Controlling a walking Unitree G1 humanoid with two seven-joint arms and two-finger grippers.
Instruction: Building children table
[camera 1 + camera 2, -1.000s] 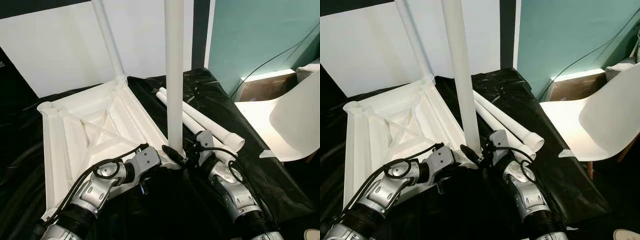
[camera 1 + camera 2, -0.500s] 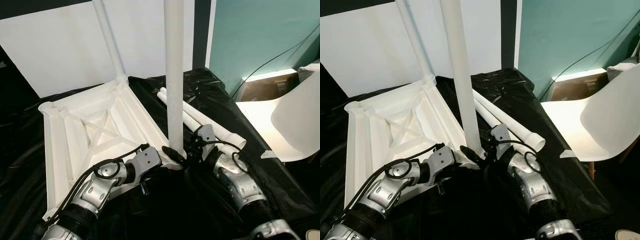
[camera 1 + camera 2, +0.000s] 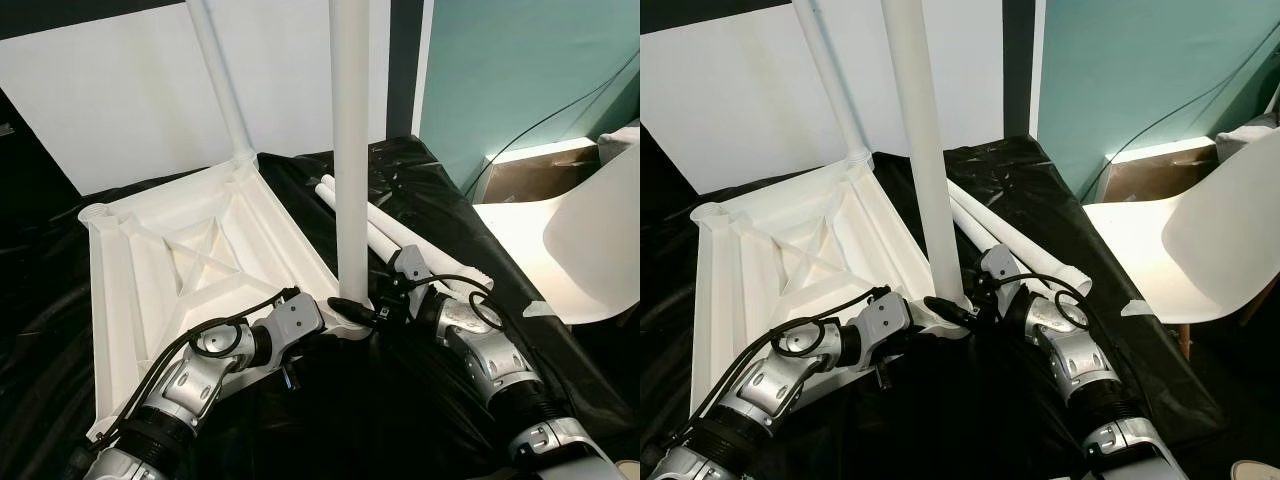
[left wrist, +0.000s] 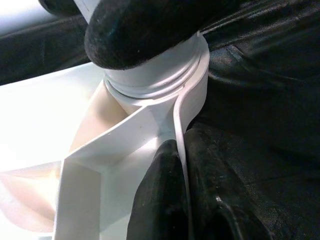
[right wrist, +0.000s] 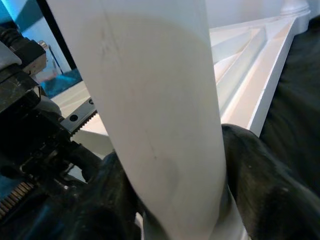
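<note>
Table top: the white tabletop [image 3: 190, 260] lies upside down, ribbed underside up, on the black sheet [image 3: 400, 170], filling the left and centre of the head views.
Upright leg: a white leg [image 3: 350, 150] stands vertical in the near corner socket [image 4: 165, 80] of the top, at centre frame, running out past the upper edge.
Second fitted leg: another white leg [image 3: 220, 80] rises from the far corner, toward the upper left of centre.
Empty socket: an open round socket [image 3: 92, 212] shows at the left corner of the top.
Loose legs: two spare legs [image 3: 400, 235] lie side by side on the sheet, just right of the upright leg, slanting toward the lower right.
Left tool: the left tool [image 3: 345, 312] sits at the near corner, lower centre; in its wrist view one finger [image 4: 160, 200] lies inside the thin rim wall and the other outside, pinching that rim just below the socket.
Right tool: the right tool [image 3: 372, 308] is at the base of the upright leg from the right, its fingers [image 5: 260, 175] closed around the leg just above the socket.
Chair: a white chair [image 3: 570, 240] stands at the right edge, beside a teal wall [image 3: 520, 70].
Backdrop: a white panel [image 3: 120, 100] stands behind the top, upper left.
</note>
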